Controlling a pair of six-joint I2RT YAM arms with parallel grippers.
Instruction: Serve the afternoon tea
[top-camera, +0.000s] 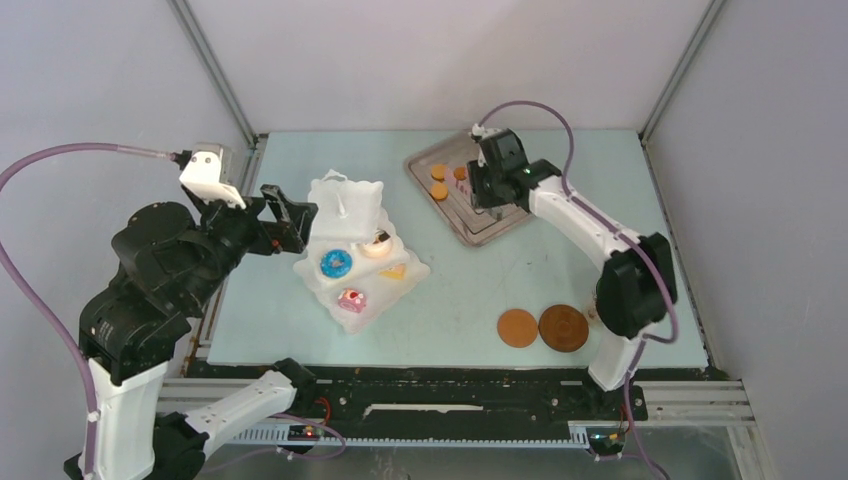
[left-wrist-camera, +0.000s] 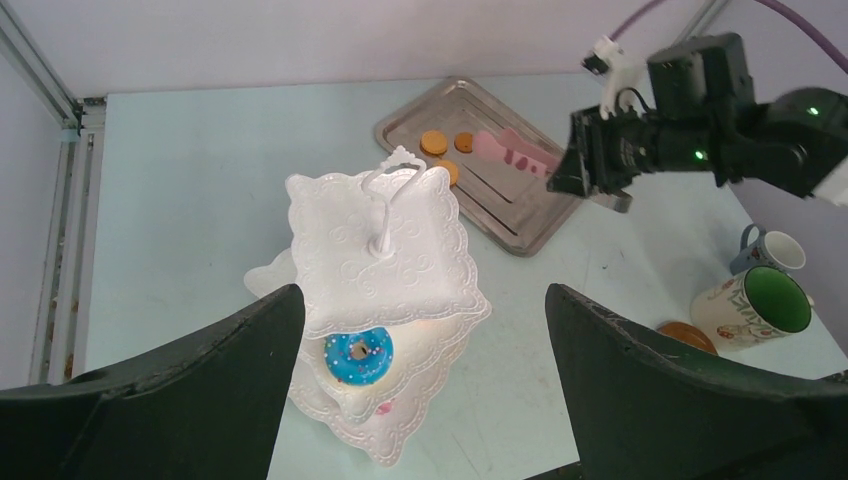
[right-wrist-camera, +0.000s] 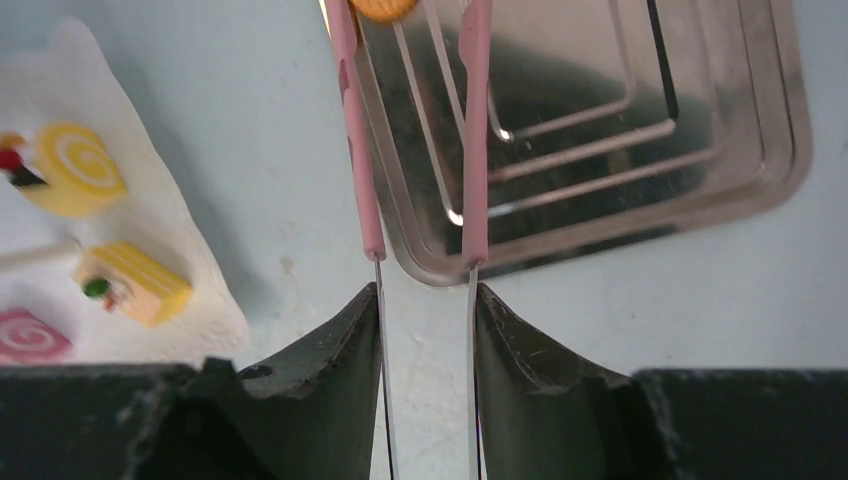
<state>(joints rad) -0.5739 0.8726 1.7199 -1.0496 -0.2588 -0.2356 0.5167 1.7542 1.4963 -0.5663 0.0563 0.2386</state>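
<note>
The white three-tier stand (top-camera: 345, 215) (left-wrist-camera: 385, 240) holds a blue doughnut (top-camera: 336, 263) (left-wrist-camera: 358, 355), a yellow cake slice (top-camera: 393, 272) (right-wrist-camera: 135, 283), a pink pastry (top-camera: 351, 299) and a brown-topped one (top-camera: 377, 243). My left gripper (top-camera: 293, 222) (left-wrist-camera: 422, 292) is open, just left of the stand, holding nothing. Over the silver tray (top-camera: 480, 232), my right gripper (top-camera: 478, 190) (right-wrist-camera: 428, 295) is shut on the pink tongs (right-wrist-camera: 362, 150) (left-wrist-camera: 515, 153). An orange biscuit (right-wrist-camera: 383, 8) lies beside the tong tips. More biscuits (top-camera: 438, 172) lie on the tray.
Two brown coasters (top-camera: 517, 328) (top-camera: 563, 327) lie near the right arm's base. A green-lined mug (left-wrist-camera: 755, 308) and a small white cup (left-wrist-camera: 768, 250) stand beside them, hidden behind the right arm in the top view. Grey walls enclose the table.
</note>
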